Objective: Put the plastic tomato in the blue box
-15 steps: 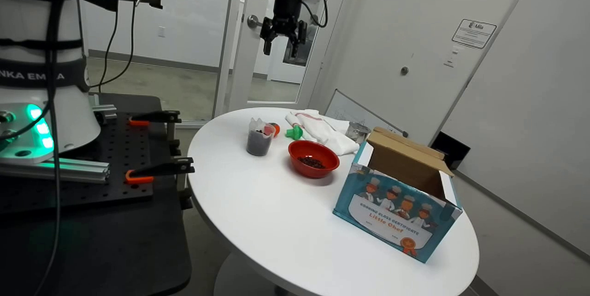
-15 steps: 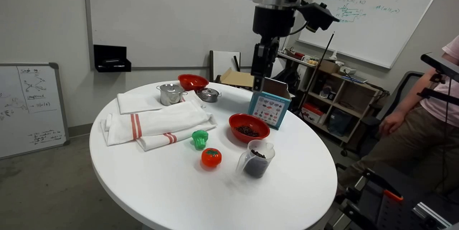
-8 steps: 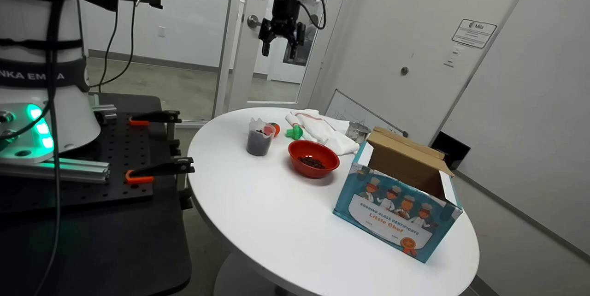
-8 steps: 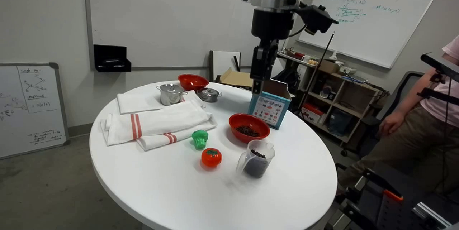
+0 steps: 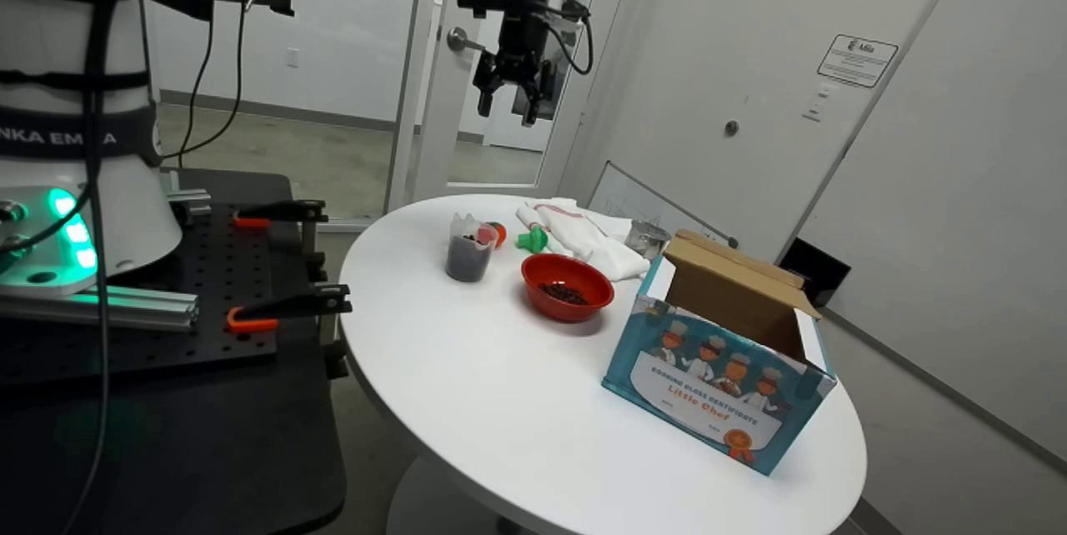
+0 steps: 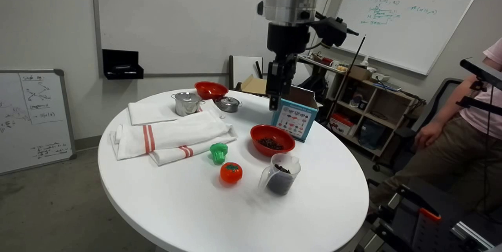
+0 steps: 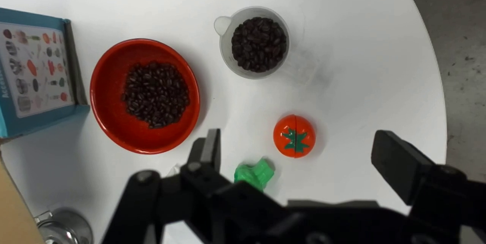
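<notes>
My fingers (image 7: 396, 160) hang apart; descending off-centre, I could roll the tomato (image 7: 294, 136) away or clip the broccoli (image 7: 255, 173) near its left in the wrist view.

The gripper (image 5: 507, 113) hangs pointing down beneath the wrist (image 6: 290, 6) in both exterior views, held high. Its two black fingers (image 7: 396, 164) stand widely parted, the broad gap between them plain in the wrist view. The robot's white base (image 5: 133, 202) is upright, green lights (image 5: 77, 231) glowing on its side.
</notes>
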Controlling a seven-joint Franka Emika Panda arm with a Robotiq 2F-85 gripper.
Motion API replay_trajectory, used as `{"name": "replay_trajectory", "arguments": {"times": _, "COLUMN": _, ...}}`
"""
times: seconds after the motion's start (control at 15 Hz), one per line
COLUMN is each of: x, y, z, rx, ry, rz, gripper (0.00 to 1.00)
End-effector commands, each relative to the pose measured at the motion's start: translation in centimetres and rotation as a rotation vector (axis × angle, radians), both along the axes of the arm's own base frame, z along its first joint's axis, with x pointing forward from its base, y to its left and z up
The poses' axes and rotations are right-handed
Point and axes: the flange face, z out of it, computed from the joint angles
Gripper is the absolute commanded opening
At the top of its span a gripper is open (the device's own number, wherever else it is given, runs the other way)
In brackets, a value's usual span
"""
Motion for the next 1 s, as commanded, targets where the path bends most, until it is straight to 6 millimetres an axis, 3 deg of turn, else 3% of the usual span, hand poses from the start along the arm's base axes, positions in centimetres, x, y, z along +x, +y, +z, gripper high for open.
{"name": "replay_trajectory", "arguments": {"times": 0.0, "x": 3.0, "y": -0.7, "z": -2.7, "rx": 0.012, "ry": 0.047, "rz": -0.019, "gripper": 1.0}}
{"name": "replay_trajectory", "arguments": {"times": 0.2, "x": 4.9, "y": -1.5, "z": -5.5, "rx": 0.013, "ry": 0.104, "rz": -0.036, "gripper": 1.0}}
{"name": "replay_trajectory", "arguments": {"times": 0.53, "x": 5.6, "y": -1.9, "z": -9.8, "rx": 0.069, "ry": 0.199, "rz": -0.064, "gripper": 1.0}}
{"name": "replay_trajectory", "arguments": {"times": 0.67, "x": 4.7, "y": -1.9, "z": -9.7, "rx": 0.053, "ry": 0.178, "rz": -0.066, "gripper": 1.0}}
{"name": "replay_trajectory", "arguments": {"times": 0.93, "x": 5.2, "y": -1.8, "z": -10.5, "rx": 0.06, "ry": 0.191, "rz": -0.078, "gripper": 1.0}}
